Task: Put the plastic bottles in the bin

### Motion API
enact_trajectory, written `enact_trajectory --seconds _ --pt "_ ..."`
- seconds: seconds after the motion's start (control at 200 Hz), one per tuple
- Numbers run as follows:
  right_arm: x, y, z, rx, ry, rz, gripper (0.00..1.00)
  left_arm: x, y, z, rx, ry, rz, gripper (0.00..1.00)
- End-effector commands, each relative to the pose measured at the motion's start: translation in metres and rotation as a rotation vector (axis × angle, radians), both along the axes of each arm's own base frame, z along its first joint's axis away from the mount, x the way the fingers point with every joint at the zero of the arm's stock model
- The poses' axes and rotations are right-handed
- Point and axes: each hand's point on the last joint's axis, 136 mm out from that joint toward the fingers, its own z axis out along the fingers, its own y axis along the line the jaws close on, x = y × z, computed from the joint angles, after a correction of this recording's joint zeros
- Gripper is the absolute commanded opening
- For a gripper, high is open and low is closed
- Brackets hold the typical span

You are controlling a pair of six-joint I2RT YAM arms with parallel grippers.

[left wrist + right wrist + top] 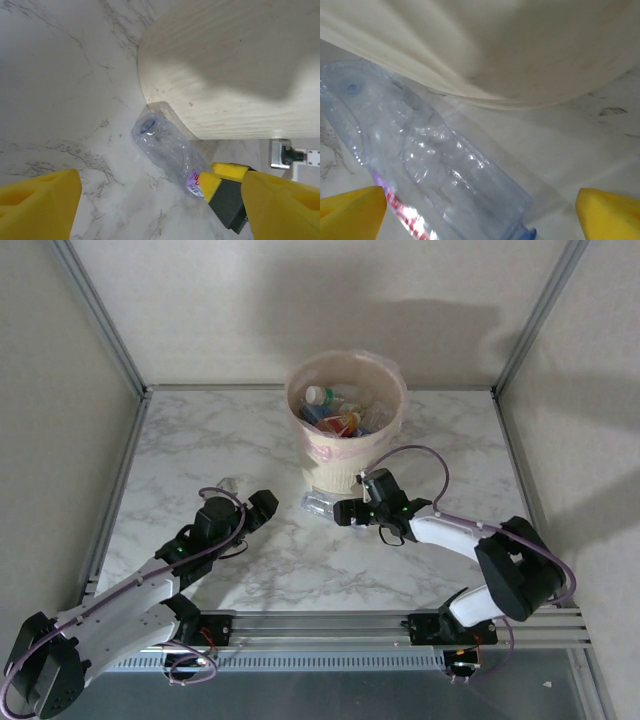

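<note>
Bottle (318,503): lies flat at the foot of the bin (342,458), touching its wall.
Right gripper (343,512): fingers spread wide, nothing held, straddling the bottle's body beside the bin.
Left gripper (264,506): spread, empty, near-left of the bin.
Grasp: centre on mid-body first; thin plastic likely crumples.
Watch: keep your fingers off the bin wall.

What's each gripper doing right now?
Left gripper: open, holding nothing.
Right gripper: open, straddling the clear bottle by the bin, not gripping it.
</note>
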Motion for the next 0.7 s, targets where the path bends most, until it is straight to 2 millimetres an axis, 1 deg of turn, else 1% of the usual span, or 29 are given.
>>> enact_trajectory --seconds 0.0,0.19,0.2,0.22,0.376,0.441,0.556,0.591,0.691 --pt "0.001 0.015 0.003 0.041 -0.005 0.062 0.95 0.001 0.001 0.006 -0.001 -0.014 -0.005 0.83" --pt "-0.013 0.025 0.009 0.067 0.005 0.101 0.92 0.001 0.003 0.004 0.008 -0.011 -0.004 0.83" --pt "-0.018 0.030 0.010 0.068 0.007 0.122 0.92 0.001 0.003 0.003 0.008 -0.010 -0.003 0.83" --pt "-0.022 0.034 0.011 0.074 0.011 0.137 0.92 0.001 0.003 0.003 0.007 -0.010 -0.003 0.83" --pt "-0.041 0.049 0.012 0.082 0.038 0.190 0.90 0.003 0.002 0.004 -0.003 -0.012 -0.003 0.83" --pt "-0.042 0.050 0.010 0.069 0.039 0.175 0.89 0.004 0.003 0.005 -0.002 -0.014 0.000 0.83" --pt "-0.034 0.050 0.002 0.020 0.048 0.121 0.89 0.004 0.002 0.006 -0.003 -0.014 -0.001 0.83" --pt "-0.034 0.053 0.001 0.013 0.051 0.121 0.89 0.005 0.002 0.006 -0.003 -0.014 -0.001 0.83" --pt "-0.037 0.070 -0.001 -0.003 0.052 0.162 0.89 0.005 0.003 0.008 -0.005 -0.015 -0.001 0.83"
